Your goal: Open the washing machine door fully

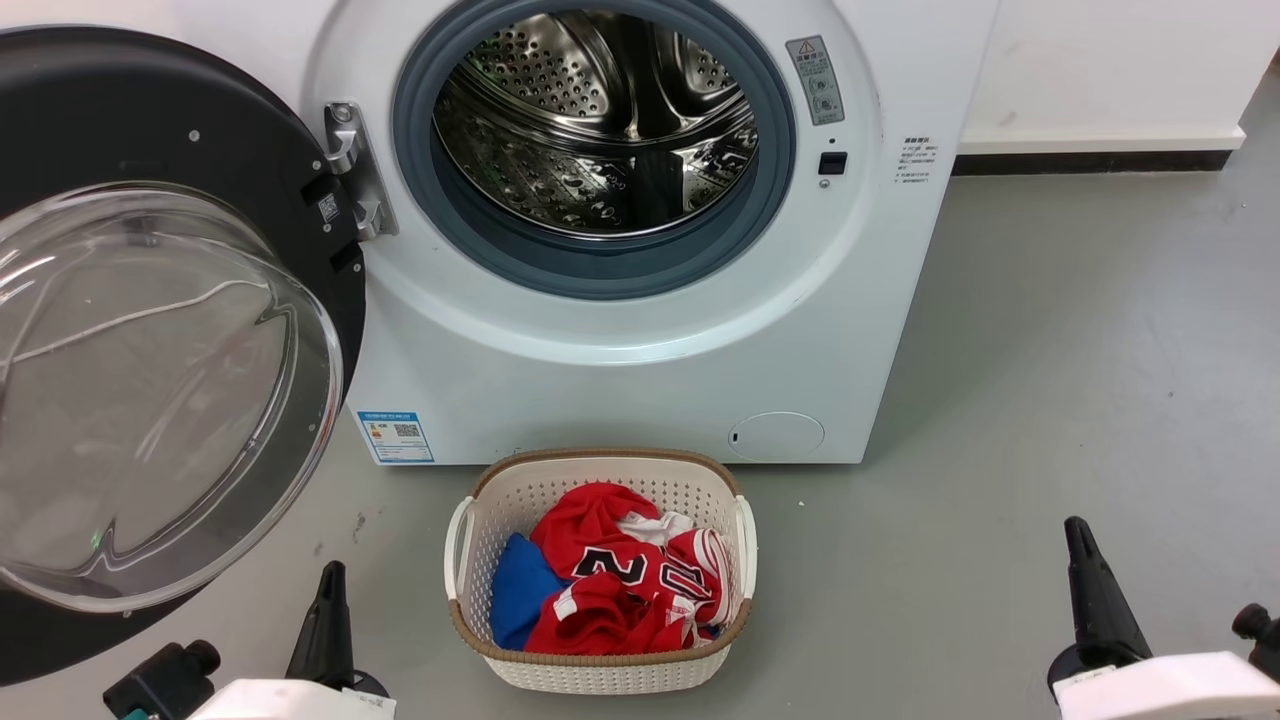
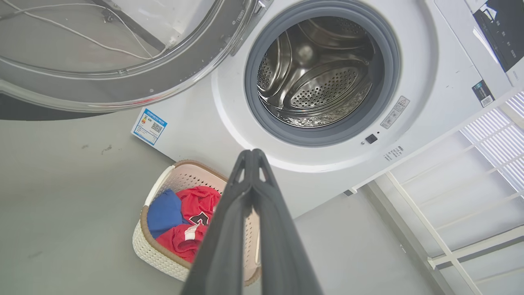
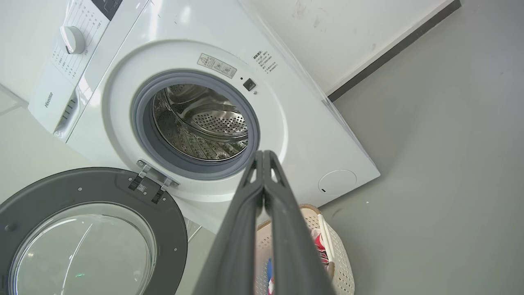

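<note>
The door (image 1: pixel 150 110) stands wide open, so we judge little remains; our left gripper (image 2: pixel 251 157) and right gripper (image 3: pixel 262 157), fingers pressed together, should avoid bumping it.

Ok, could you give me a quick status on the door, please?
Left tool and right tool shut, empty. Door swung wide open. Basket on floor before the machine, clear of door.

The left tool (image 2: pixel 251 155) and right tool (image 3: pixel 262 155) have long tapering dark-grey fingers (image 2: pixel 229 229) on white wrist housings (image 1: pixel 1165 690).
</note>
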You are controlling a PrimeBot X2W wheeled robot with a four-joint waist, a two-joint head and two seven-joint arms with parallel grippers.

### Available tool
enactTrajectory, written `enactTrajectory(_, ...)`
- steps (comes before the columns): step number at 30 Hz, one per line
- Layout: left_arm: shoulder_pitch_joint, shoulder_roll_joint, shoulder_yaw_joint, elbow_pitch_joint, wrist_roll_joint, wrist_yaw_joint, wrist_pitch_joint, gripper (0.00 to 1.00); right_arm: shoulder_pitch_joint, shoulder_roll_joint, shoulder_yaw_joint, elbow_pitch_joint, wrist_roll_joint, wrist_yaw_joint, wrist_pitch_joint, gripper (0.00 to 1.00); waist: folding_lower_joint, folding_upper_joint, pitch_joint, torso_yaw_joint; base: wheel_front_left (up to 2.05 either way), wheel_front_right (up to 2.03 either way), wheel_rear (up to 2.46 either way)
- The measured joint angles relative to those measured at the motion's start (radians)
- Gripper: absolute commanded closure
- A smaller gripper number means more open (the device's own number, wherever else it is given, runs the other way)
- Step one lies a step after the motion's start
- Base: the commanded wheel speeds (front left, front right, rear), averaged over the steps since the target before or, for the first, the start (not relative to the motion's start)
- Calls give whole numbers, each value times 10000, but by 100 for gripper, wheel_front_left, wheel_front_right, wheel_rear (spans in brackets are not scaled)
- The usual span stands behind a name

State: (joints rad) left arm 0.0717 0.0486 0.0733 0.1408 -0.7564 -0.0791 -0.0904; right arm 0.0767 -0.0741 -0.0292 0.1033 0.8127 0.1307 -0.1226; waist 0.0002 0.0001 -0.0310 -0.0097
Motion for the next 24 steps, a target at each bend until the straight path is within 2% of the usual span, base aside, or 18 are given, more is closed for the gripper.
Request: enactTrajectory(24,-607,2,140,380,-3039,-178,717,100,-626,-48,-107,502,2978,0,683,100,-1,0,95,27,0,0,0)
